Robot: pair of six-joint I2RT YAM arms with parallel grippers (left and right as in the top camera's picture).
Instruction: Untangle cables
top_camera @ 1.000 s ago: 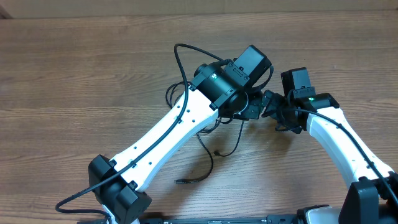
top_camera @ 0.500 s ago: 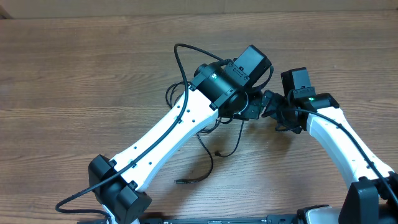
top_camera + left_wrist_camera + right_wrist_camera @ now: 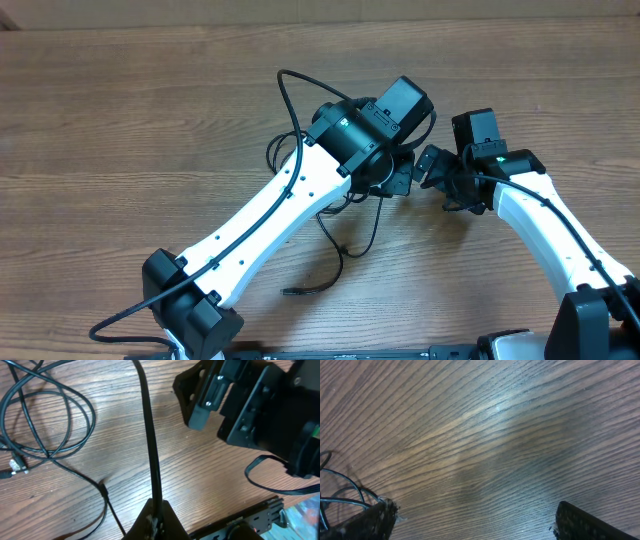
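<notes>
On the wooden table point(image 3: 120, 100), I had the left gripper point(image 3: 155, 510) pinched tight on one cable point(image 3: 147, 435), held straight, I judged, to draw it from the tangle. The right gripper point(image 3: 475, 527) stood close by, jaws wide and empty, ready to help. The other cables point(image 3: 55, 420) lay looped beneath the left arm.

Brown wood-grain table point(image 3: 120, 120), soft sheen
</notes>
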